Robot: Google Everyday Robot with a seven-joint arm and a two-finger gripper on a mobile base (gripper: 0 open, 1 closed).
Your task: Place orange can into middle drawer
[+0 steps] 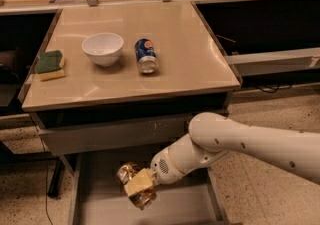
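The orange can (131,171), shiny orange-gold and dented, is held in my gripper (138,185) over the open middle drawer (192,208). The gripper's pale yellow fingers (138,182) are shut on the can's side. The can hangs tilted, a little above the drawer's grey floor, near its middle left. My white arm (240,144) reaches in from the right, below the table's front edge.
On the tan table (190,59) above lie a blue soda can (146,55) on its side, a white bowl (102,48) and a green-and-yellow sponge (50,65). A shut grey drawer front (110,134) sits just above the open drawer. Speckled floor lies to the right.
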